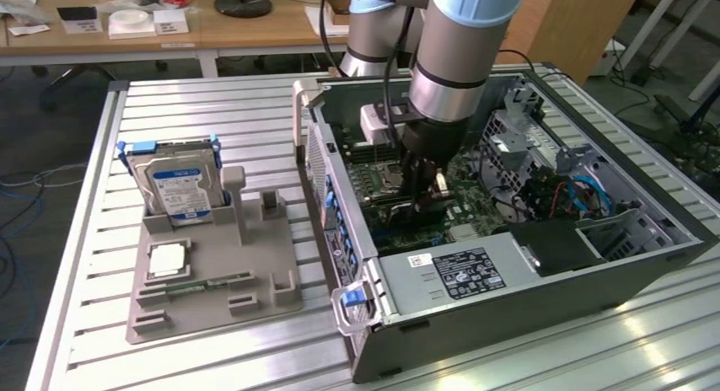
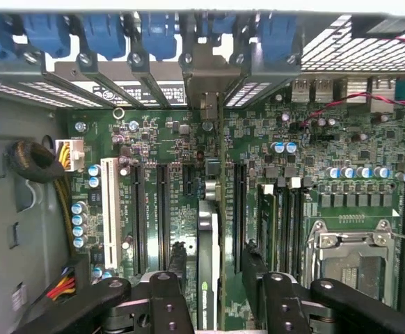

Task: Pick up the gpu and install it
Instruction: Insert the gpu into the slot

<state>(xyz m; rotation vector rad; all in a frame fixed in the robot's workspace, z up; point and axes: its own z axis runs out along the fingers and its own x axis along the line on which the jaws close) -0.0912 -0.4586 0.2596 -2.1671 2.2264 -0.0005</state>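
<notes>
The gpu (image 2: 208, 243) stands on edge in a slot of the green motherboard (image 2: 154, 132), its pale bracket (image 2: 204, 73) against the case's rear slot openings. My gripper (image 2: 215, 261) is open and straddles the card, with a black fingertip (image 2: 177, 256) on one side, the other on the opposite side, and a gap between each and the card. In the exterior view my gripper (image 1: 426, 207) reaches down inside the open computer case (image 1: 507, 281), over the motherboard's middle.
Left of the case in the exterior view, a grey holder (image 1: 259, 290) carries a silver hard drive (image 1: 180, 189) and a green memory stick (image 1: 197, 283). Inside the case are the processor socket (image 2: 348, 257), cables (image 2: 35, 163) and the power supply (image 1: 461, 273).
</notes>
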